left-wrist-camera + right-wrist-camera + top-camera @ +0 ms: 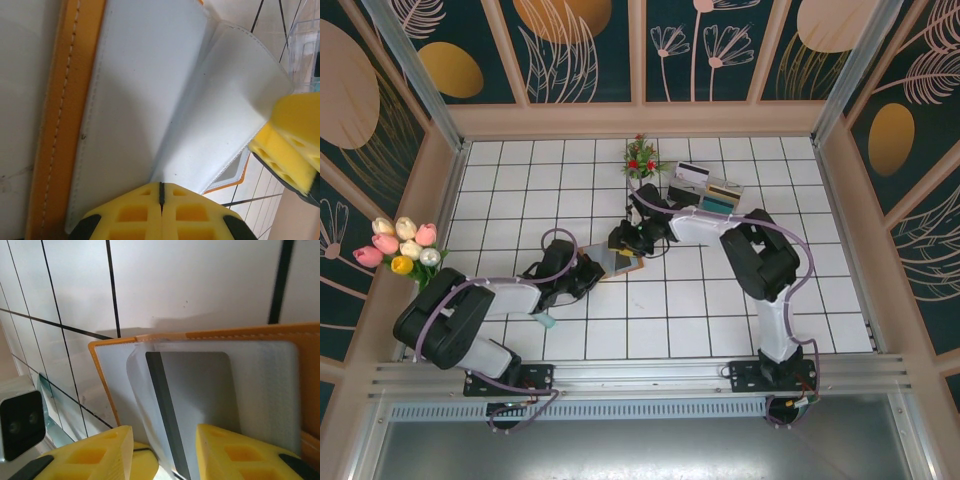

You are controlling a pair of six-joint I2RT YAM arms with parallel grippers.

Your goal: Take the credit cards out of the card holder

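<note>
- Pin card holder (pixel 65 100) with left tool (pixel 161 189), pinched shut on its leaf.
- Close half-open right tool (pixel 162 435), gripping nothing, squarely on credit card (pixel 200 390) edge; draw straight out.

1. Tight in the middle of the bench (pixel 840 300): the left hand (pixel 592 272), clamped on the card holder (pixel 623 263), and the right hand (pixel 625 240), fingers apart over it, leave barely a gap.
2. Far edge: a flower plant (pixel 642 160) and a clear tray (pixel 705 185) crowd in just behind the right hand.
3. Left edge: tulips (pixel 402 245) block that side.
4. The far-left corner and the whole right side are open tile, easy passage.
</note>
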